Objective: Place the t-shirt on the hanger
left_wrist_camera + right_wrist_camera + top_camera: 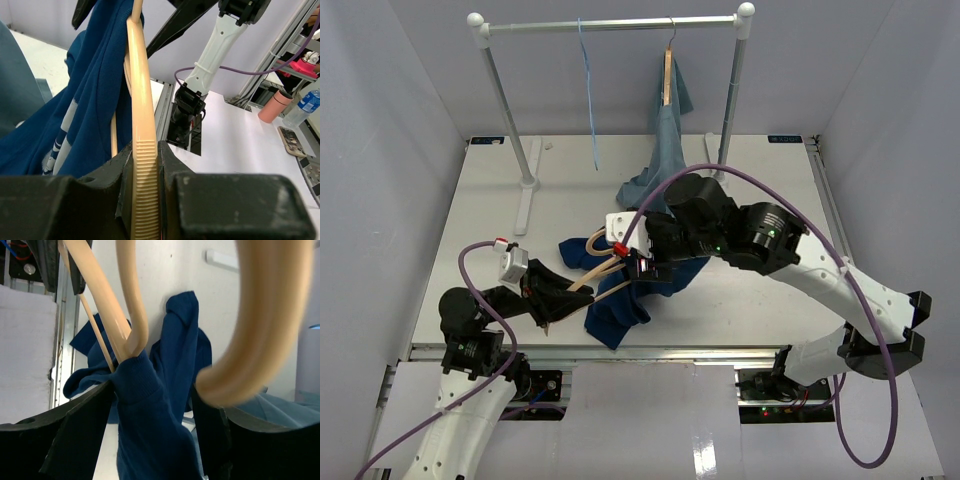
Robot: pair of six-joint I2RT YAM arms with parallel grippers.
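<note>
The navy t-shirt (618,312) lies crumpled near the table's front edge, partly draped on the tan wooden hanger (598,268). My left gripper (560,300) is shut on one ribbed end of the hanger (145,190), the jaws pressed against both its sides (145,150). In the left wrist view the t-shirt (95,100) hangs off the hanger's far part. My right gripper (642,268) hovers over the cloth. In the right wrist view its fingers stand wide apart (152,395) with a ribbed fold of the t-shirt (150,435) between them, pulled over a hanger arm (100,305). The hanger's hook is visible.
A metal clothes rack (610,24) stands at the back of the table (770,170). From it hang a thin light-blue wire hanger (588,90) and a grey-blue shirt (665,135) on another wooden hanger. Off the table, a pink bottle (274,105) and a water bottle (306,106) stand.
</note>
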